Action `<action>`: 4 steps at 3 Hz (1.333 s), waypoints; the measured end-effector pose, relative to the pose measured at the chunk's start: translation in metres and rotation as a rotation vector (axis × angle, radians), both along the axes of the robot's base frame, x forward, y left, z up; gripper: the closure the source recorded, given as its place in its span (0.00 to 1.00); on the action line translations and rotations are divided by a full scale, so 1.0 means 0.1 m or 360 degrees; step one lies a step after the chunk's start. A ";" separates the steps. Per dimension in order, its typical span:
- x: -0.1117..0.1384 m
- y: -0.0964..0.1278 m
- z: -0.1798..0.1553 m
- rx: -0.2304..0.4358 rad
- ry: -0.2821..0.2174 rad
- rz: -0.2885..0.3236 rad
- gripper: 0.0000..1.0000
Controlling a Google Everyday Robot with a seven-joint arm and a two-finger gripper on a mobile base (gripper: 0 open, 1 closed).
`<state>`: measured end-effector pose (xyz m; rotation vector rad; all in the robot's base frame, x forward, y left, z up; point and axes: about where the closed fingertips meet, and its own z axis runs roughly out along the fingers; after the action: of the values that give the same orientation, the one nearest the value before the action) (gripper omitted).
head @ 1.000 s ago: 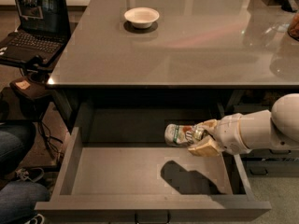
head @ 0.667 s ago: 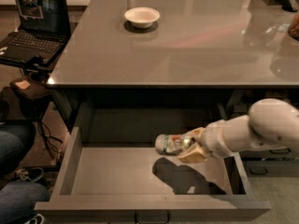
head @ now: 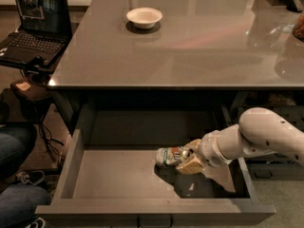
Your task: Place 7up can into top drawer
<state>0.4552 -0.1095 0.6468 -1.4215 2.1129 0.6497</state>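
Note:
The 7up can (head: 168, 156), white and green with a silver end, lies on its side inside the open top drawer (head: 109, 175), silver end pointing left, low over or on the grey floor. My gripper (head: 186, 159) reaches in from the right on a white arm and is opening around the can's right part. The drawer is pulled out under the grey table, with a dark handle at its front edge (head: 154, 220).
A white bowl (head: 144, 17) sits on the grey table top (head: 190, 46). A laptop (head: 33, 27) stands on a stand at the left. A person's legs in jeans (head: 16, 175) are at the lower left beside the drawer. Darker drawers (head: 275, 167) lie to the right.
My gripper has moved down and to the left with the can, lowering it deeper into the drawer towards the floor.

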 end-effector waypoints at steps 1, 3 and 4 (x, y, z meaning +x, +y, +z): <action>0.00 0.00 0.00 0.0000 0.0000 0.0000 0.58; 0.00 0.00 0.00 0.0000 0.0000 0.0000 0.12; 0.00 0.00 0.00 0.0000 0.0000 0.0000 0.00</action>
<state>0.4552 -0.1094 0.6467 -1.4217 2.1128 0.6498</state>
